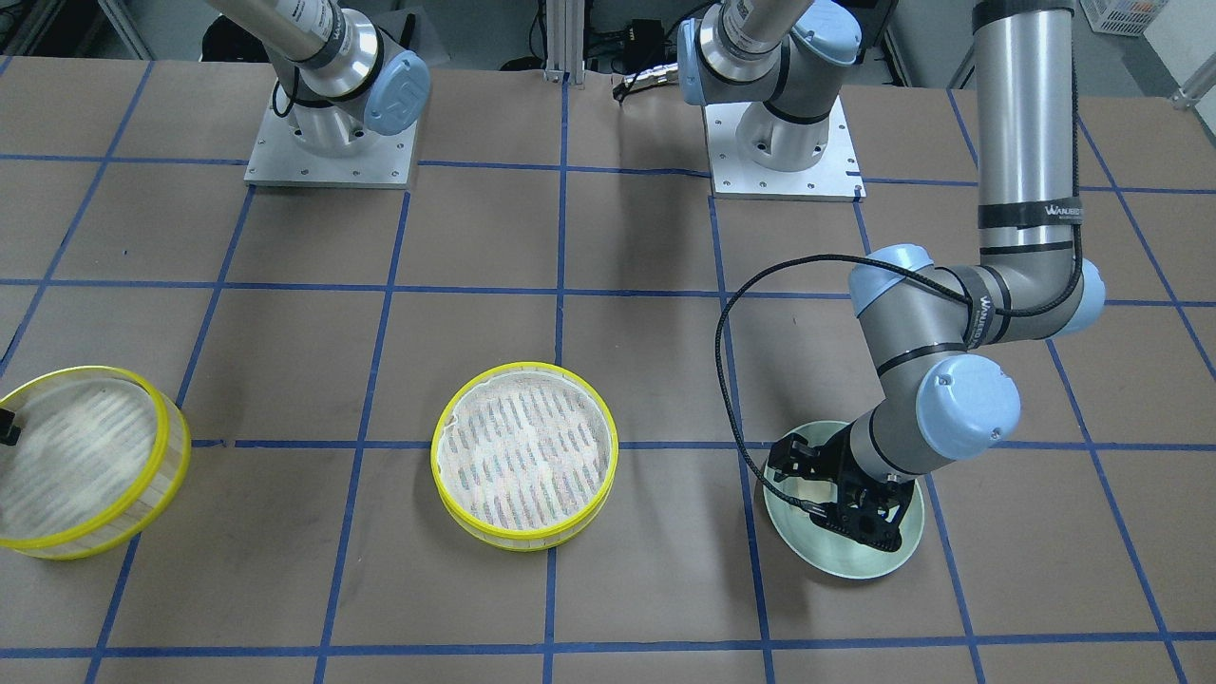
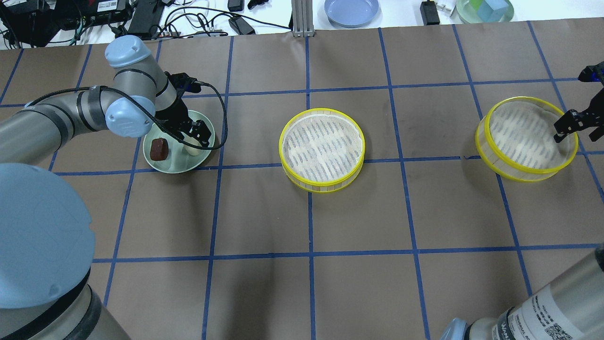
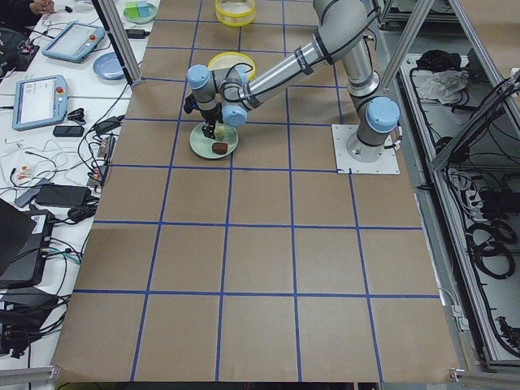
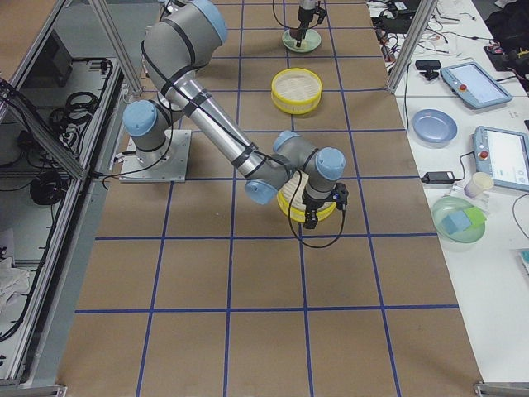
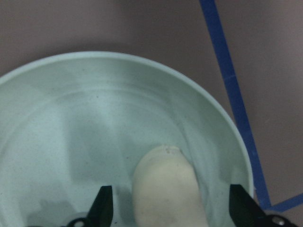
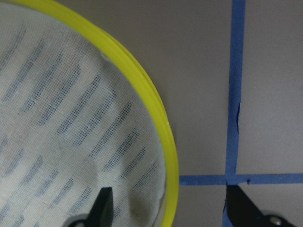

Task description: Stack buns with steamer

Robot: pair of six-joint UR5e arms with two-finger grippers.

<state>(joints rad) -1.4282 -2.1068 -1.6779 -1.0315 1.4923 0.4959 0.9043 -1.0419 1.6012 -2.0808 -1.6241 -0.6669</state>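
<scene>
- Surface: brown table (image 2: 306, 212) w/ blue tape grid. Both arm bases are bolted on at the robot's side.
- Ref. for clock directions: overhead view.
- Centre steamer (image 2: 322, 183): round, yellow rim, white mesh liner, sits approx. mid-table.
- Second steamer (image 2: 528, 175): same type, at 3 o'clock of the centre steamer, well apart from it.
- Plate (image 2: 175, 168): pale green, at 9 o'clock of the centre steamer, well apart from it.
- Both buns lie on the plate.
- Brown bun (image 2: 158, 148): oblong, on the plate's 9 o'clock side.
- Cream bun (image 5: 165, 189): rounded, toward the plate's 3 o'clock side. It is near the brown bun w/ a gap between them.
- Left gripper (image 5: 171, 203): lowered over the plate. Fingers are apart, one on either side of the cream bun. Wrist view shows bare plate between each fingertip and the bun, so no contact is seen.
- Right gripper (image 6: 170, 203): at the second steamer's 3 o'clock edge. Fingers are apart and straddle the yellow rim, one over the mesh inside and one over the table outside.
- Contact between the right gripper and the rim: cannot tell.
</scene>
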